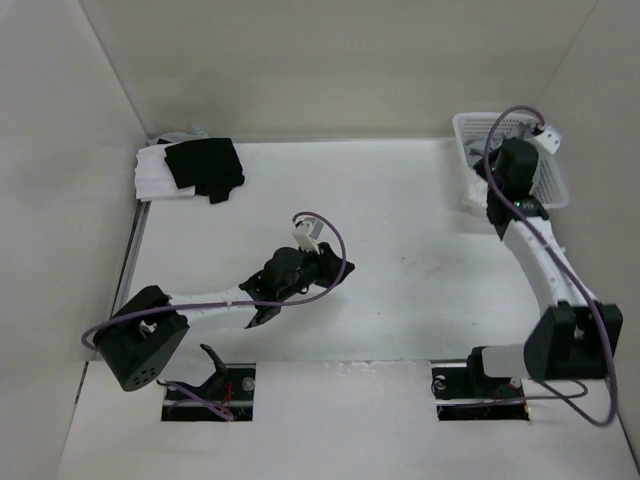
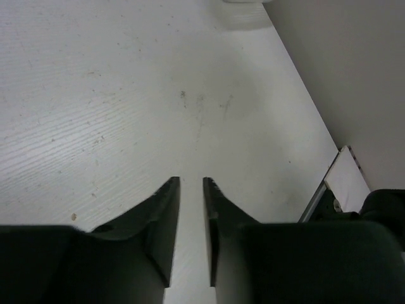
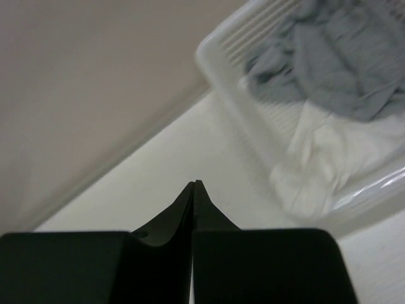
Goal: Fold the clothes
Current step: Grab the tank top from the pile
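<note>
The clothes (image 3: 335, 57), heather-grey knit, lie crumpled in a white plastic basket (image 3: 253, 123) at the table's back right, above a white cloth (image 3: 316, 164) in the same basket. My right gripper (image 3: 195, 183) is shut with nothing in it and hovers just outside the basket's near-left corner; from above, the right gripper (image 1: 515, 170) covers most of the basket (image 1: 478, 124). My left gripper (image 2: 190, 183) is over bare table near the middle (image 1: 340, 268), its jaws a narrow gap apart with only tabletop between them.
A black garment (image 1: 205, 167) lies on a folded white stack (image 1: 155, 182) at the back left corner. Walls close the table at the back and both sides. A metal rail (image 1: 132, 250) runs along the left edge.
</note>
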Available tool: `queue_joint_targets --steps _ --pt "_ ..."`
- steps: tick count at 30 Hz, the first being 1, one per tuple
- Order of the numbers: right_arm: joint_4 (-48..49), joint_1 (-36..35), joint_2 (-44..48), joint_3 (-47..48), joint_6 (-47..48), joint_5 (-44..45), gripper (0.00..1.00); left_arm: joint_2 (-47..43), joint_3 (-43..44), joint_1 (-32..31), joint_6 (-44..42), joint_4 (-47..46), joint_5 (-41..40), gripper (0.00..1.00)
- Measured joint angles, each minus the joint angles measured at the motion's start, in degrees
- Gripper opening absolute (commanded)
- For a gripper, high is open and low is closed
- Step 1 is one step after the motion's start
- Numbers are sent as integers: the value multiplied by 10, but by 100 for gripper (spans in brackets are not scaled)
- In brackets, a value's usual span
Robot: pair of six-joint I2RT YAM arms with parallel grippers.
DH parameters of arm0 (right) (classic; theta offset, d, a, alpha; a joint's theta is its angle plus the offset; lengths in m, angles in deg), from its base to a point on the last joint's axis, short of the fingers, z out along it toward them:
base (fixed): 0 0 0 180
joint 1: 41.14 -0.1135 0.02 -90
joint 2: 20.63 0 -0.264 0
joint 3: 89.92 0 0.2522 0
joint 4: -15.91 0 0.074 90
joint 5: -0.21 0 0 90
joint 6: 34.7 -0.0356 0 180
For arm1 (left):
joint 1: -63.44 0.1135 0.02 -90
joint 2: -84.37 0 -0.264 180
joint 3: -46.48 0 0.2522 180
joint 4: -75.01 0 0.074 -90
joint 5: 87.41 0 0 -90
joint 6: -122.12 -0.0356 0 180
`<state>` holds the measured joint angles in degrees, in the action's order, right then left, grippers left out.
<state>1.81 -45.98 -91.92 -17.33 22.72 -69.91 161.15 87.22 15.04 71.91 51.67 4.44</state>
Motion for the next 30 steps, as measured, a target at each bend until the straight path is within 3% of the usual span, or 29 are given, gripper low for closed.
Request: queue_joint_targets --steps 4,6,9,13,28,30 --pt "-10 132 -170 138 2 1 16 16 -8 10 -4 -21 1 44" --pt "-26 174 -261 208 2 2 31 18 -16 20 -5 -29 1 48" --pt "-81 212 -383 305 3 0 48 26 -22 35 -4 -46 2 50" --pt "-121 233 -472 365 8 0 60 40 -28 53 3 -62 4 51" --pt "-226 252 -644 607 9 0 55 53 -54 130 65 -123 55 51" --pt "-232 252 -662 623 7 1 42 53 -57 139 73 -131 63 51"
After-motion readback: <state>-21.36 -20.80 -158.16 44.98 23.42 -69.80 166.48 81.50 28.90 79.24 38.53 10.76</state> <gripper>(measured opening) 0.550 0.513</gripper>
